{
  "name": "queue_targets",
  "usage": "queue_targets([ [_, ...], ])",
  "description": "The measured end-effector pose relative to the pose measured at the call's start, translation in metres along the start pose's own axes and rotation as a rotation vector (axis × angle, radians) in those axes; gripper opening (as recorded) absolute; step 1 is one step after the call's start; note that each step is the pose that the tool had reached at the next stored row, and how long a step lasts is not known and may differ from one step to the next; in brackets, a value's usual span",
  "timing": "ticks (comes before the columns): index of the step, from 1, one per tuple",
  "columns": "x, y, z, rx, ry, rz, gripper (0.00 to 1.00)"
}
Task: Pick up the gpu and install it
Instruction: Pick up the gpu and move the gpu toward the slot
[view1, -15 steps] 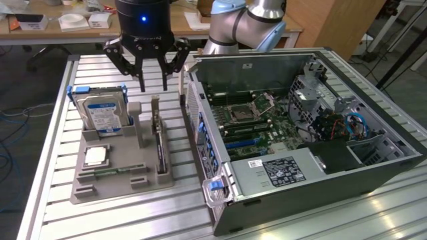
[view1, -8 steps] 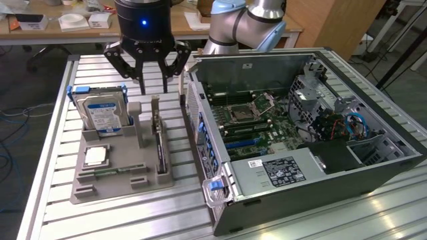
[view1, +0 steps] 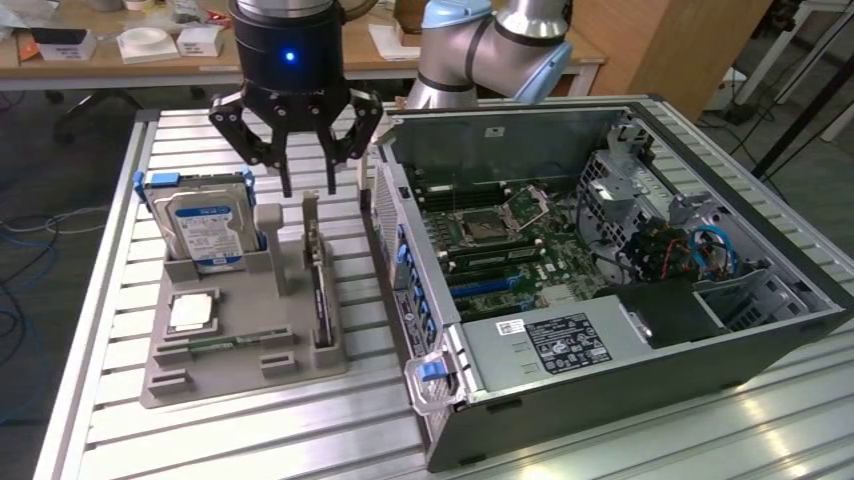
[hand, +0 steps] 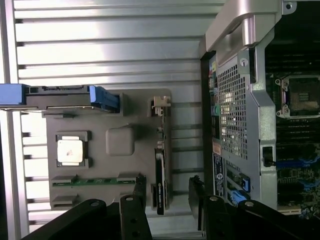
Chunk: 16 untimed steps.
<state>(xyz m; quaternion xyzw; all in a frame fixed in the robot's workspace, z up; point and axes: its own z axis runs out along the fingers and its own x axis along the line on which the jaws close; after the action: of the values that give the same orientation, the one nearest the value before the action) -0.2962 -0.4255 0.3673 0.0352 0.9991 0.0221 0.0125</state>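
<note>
The gpu (view1: 319, 292) is a thin dark card standing on edge in a slot of the grey parts holder (view1: 240, 378), its silver bracket end toward the back. My gripper (view1: 308, 188) hangs open just above that bracket end, touching nothing and holding nothing. In the wrist view the gpu (hand: 160, 176) appears edge-on in the holder (hand: 100, 120), and my gripper (hand: 167, 194) straddles the card's line with a fingertip on each side. The open computer case (view1: 601, 270) lies on the exterior view's right of the holder, its motherboard exposed.
A silver hard drive (view1: 207, 228) in a blue caddy stands at the holder's back. A processor (view1: 194, 312) and a green memory stick (view1: 220, 346) lie in the holder. The case wall (hand: 235, 100) is close beside the gpu. A slatted metal table (view1: 240, 440) carries everything.
</note>
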Motion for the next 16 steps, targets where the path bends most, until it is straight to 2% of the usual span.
queue_targets([
  [16,-0.001,-0.0124,0.0114,0.0,0.0,0.0,0.47],
])
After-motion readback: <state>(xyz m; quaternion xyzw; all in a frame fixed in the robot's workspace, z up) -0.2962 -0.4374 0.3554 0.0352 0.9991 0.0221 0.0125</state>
